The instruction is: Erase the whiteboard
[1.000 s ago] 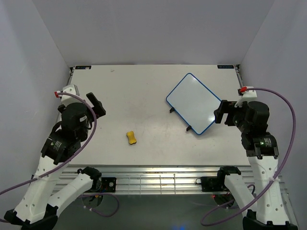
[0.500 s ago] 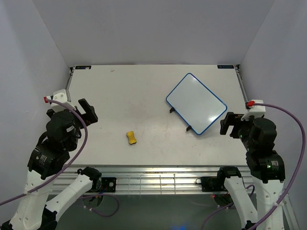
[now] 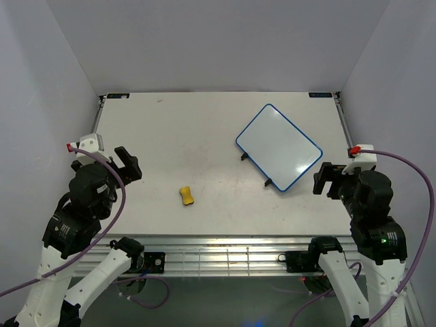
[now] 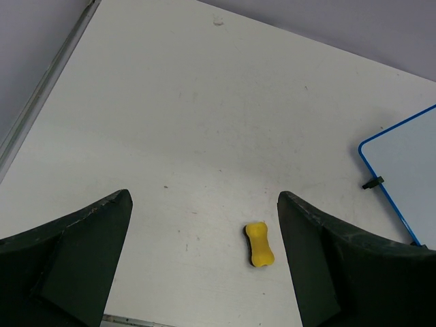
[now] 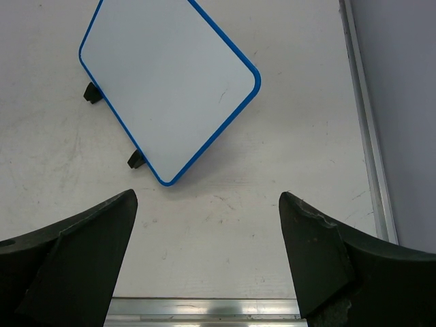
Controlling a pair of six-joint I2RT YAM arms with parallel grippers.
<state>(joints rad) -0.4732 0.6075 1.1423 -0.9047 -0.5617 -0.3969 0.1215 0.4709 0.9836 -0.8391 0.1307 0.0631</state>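
I am watching the left gripper (image 3: 128, 163) at the left edge of the overhead view. It is hanging over the pale worktop (image 3: 191, 129) with its jaws spread wide and nothing between them. Just left of centre, the small yellow peanut-shaped eraser (image 3: 187, 196) is lying on its own, well apart from both arms. I am judging it light and slightly soft, best pinched across its narrow waist.

Right of centre, the small flat white whiteboard with the thin blue rounded frame (image 3: 279, 148) is lying face up and turned at an angle, its two black feet (image 5: 135, 159) pointing toward the middle. I am seeing no red scribbles on its face. I am expecting it to be light, stiff and glossy, so it may skate under a rubbing stroke. I am thinking of pinning it by the frame at the near-right corner.

At the right edge, the right gripper (image 3: 325, 180) is hovering near that corner, jaws wide apart and empty.
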